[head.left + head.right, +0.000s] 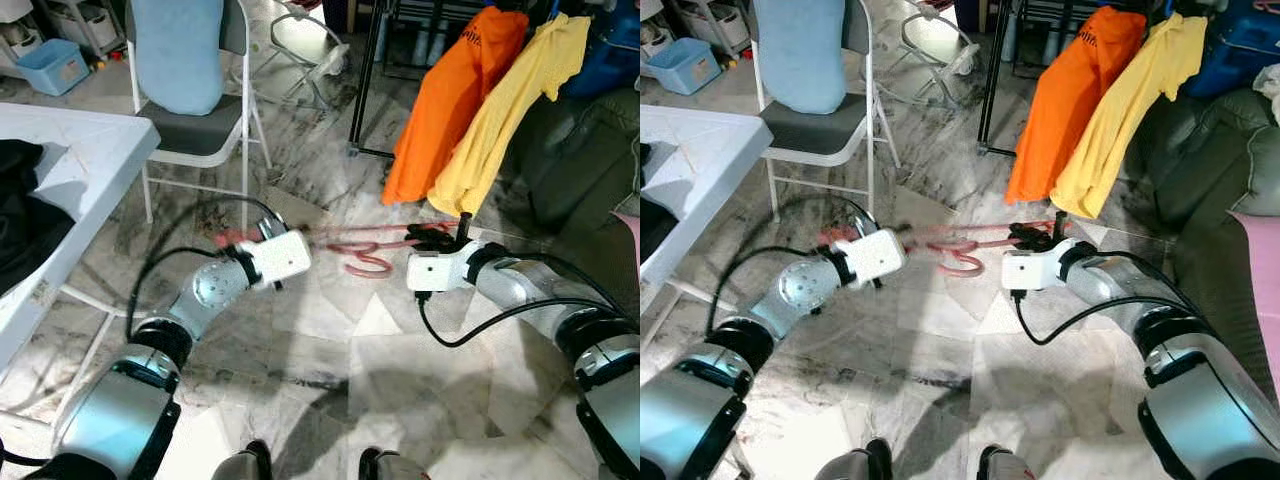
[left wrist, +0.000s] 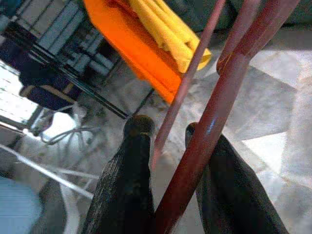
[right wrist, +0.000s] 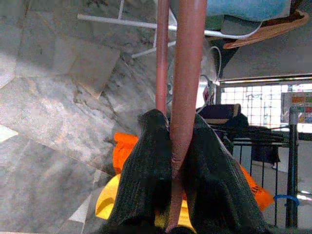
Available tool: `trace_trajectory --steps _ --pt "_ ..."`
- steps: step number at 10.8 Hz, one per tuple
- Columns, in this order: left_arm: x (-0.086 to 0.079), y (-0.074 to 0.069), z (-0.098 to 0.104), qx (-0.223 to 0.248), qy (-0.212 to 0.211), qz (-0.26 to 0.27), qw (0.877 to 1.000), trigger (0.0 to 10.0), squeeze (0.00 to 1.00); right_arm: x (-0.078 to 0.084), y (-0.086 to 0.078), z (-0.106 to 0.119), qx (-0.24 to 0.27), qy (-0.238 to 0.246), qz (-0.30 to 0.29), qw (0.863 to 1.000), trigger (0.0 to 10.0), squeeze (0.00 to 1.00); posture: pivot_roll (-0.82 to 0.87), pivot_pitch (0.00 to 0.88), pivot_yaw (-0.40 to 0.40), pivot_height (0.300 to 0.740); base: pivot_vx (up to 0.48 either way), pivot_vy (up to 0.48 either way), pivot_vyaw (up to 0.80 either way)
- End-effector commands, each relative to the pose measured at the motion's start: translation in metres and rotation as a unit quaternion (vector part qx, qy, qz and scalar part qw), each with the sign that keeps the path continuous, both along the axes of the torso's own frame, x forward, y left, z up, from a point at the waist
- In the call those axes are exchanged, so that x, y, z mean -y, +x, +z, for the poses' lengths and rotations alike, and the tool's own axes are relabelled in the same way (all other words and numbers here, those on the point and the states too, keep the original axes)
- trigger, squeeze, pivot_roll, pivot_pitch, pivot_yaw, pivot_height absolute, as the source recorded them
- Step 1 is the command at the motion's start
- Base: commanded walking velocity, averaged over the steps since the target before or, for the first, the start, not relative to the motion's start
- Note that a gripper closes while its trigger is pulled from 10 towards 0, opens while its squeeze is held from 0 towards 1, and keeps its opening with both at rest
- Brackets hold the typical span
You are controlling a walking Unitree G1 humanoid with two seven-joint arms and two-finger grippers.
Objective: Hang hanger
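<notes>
The red hanger (image 1: 365, 247) was held low over the marble floor (image 1: 330, 350), stretched level between the two arms with its hook curling down near the middle of the span. The left gripper (image 2: 168, 141) was open around one end of it: in the left wrist view a thick red bar ran between the two black fingers (image 2: 126, 185), which stood apart on either side and were not clamped on it, while a thinner red rod passed just beside them. The right gripper (image 3: 171, 141) was clenched on the other end, its fingers pressed tight against the bar in the right wrist view. Beyond the hanger stood a black clothes rack (image 1: 365, 80), with an orange shirt (image 1: 450, 100) and a yellow shirt (image 1: 510, 110) draped near it; a folding chair (image 1: 190, 110) and a white table (image 1: 70, 160) stood to the robot's left. As I judged it, the step in hand was letting go of the hanger with the left gripper, leaving it in the right, and little of the task was done. To do it well, the right arm would need to rise steadily so the bar did not twist, the hook would have to be turned upward, and the approach should pass clear of the hanging shirts, since the hook could snag in cloth.
</notes>
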State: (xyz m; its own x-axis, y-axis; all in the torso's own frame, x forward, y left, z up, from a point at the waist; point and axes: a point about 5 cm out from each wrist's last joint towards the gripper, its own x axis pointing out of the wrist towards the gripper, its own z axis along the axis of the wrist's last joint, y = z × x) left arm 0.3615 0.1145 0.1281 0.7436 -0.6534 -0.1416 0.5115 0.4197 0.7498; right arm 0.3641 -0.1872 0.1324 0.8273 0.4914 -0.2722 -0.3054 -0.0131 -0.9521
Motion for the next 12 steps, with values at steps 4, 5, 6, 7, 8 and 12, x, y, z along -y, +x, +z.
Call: trace_trajectory --steps 4,5,6,7,8,12 --pt "-0.012 0.003 0.016 0.086 0.004 0.012 0.996 10.0 1.0 0.023 -0.011 -0.02 -0.059 0.023 -0.055 0.996 0.0 0.0 -0.13 0.156 -0.002 0.74 0.0 0.0 0.0" --pt "-0.016 -0.001 0.016 0.112 0.002 0.01 0.994 10.0 1.0 0.029 -0.014 -0.025 -0.078 0.051 -0.082 0.992 0.0 0.0 -0.13 0.156 -0.005 0.74 0.0 0.0 0.0" --pt "-0.015 -0.006 0.014 0.115 -0.005 -0.011 0.993 10.0 1.0 0.031 -0.017 -0.03 -0.096 0.076 -0.099 0.987 0.0 0.0 -0.13 0.156 -0.011 0.74 0.0 0.0 0.0" --pt "-0.012 -0.012 0.004 0.09 -0.011 -0.03 0.995 10.0 1.0 0.028 -0.018 -0.034 -0.113 0.114 -0.112 0.981 0.0 0.0 -0.12 0.154 -0.019 0.74 0.0 0.0 0.0" --pt "-0.004 -0.023 -0.012 0.062 -0.013 -0.06 0.996 10.0 1.0 0.022 -0.02 -0.041 -0.133 0.142 -0.117 0.974 0.0 0.0 -0.12 0.148 -0.034 0.74 0.0 0.0 0.0" --pt "0.007 -0.035 -0.031 0.0 -0.121 -0.03 0.992 10.0 1.0 0.007 -0.027 -0.062 -0.188 0.253 -0.182 0.932 0.0 0.0 -0.12 0.14 -0.069 0.74 0.0 0.0 0.0"
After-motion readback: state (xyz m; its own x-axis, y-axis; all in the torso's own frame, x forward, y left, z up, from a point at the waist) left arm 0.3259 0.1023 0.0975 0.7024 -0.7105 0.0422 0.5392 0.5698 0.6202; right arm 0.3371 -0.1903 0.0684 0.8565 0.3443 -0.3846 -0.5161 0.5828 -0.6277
